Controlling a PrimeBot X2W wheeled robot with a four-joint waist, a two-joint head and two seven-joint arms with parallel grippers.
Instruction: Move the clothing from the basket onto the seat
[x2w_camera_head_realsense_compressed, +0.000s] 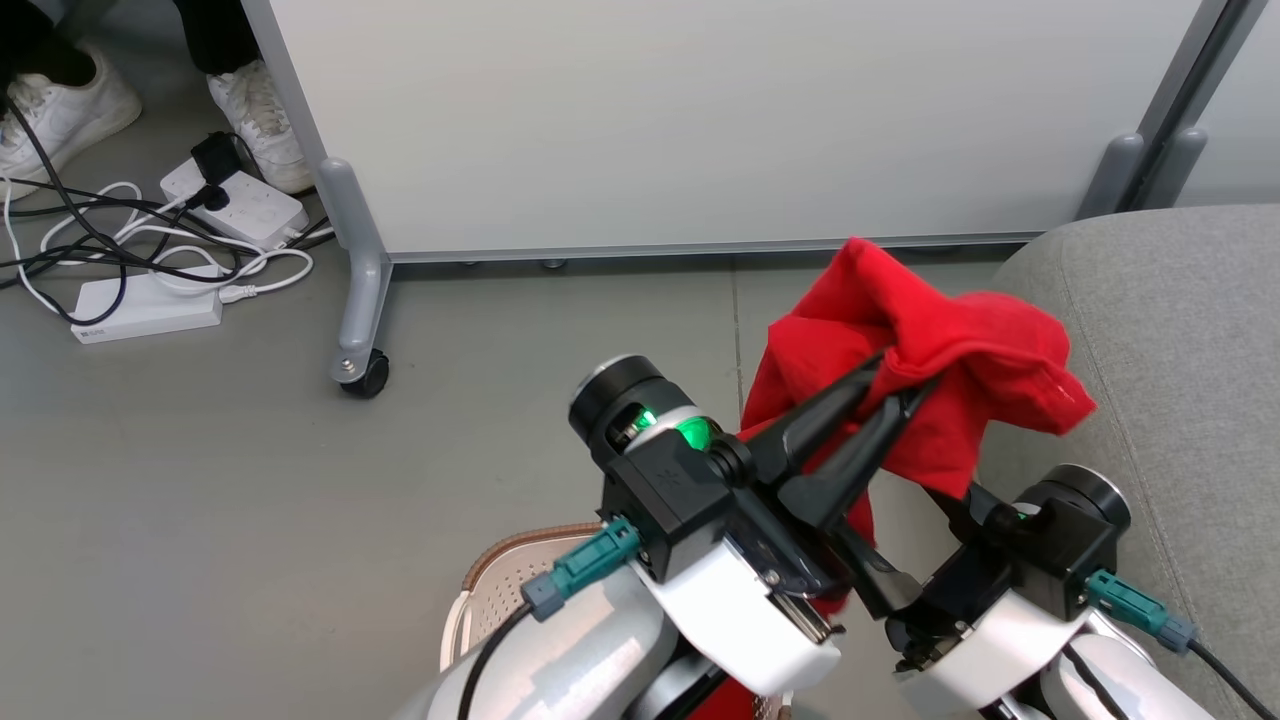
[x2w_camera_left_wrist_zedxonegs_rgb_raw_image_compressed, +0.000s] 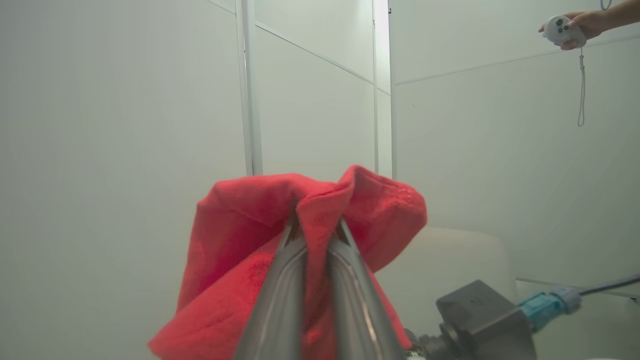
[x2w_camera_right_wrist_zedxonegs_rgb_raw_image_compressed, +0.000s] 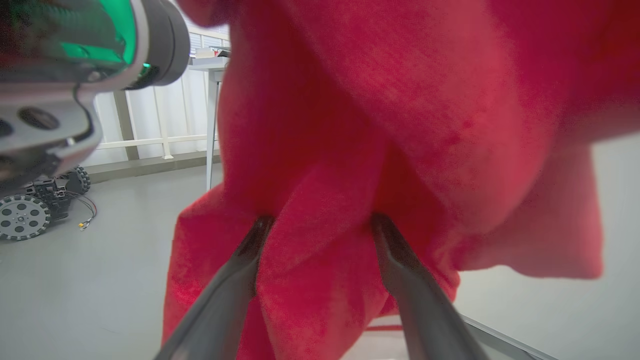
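A bright red piece of clothing hangs in the air beside the grey seat, bunched over my left gripper. That gripper is shut on a fold of the clothing, its tips pinching the fabric. My right gripper is just below and to the right, open, with a fold of the clothing hanging between its spread fingers. The basket shows at the bottom, a brown rim and perforated wall, mostly hidden behind my left arm.
A white wheeled partition panel stands behind, its caster on the grey floor. Power strips and cables lie at far left by a person's white shoes. A hand holds a white controller. A wheeled machine stands on the floor.
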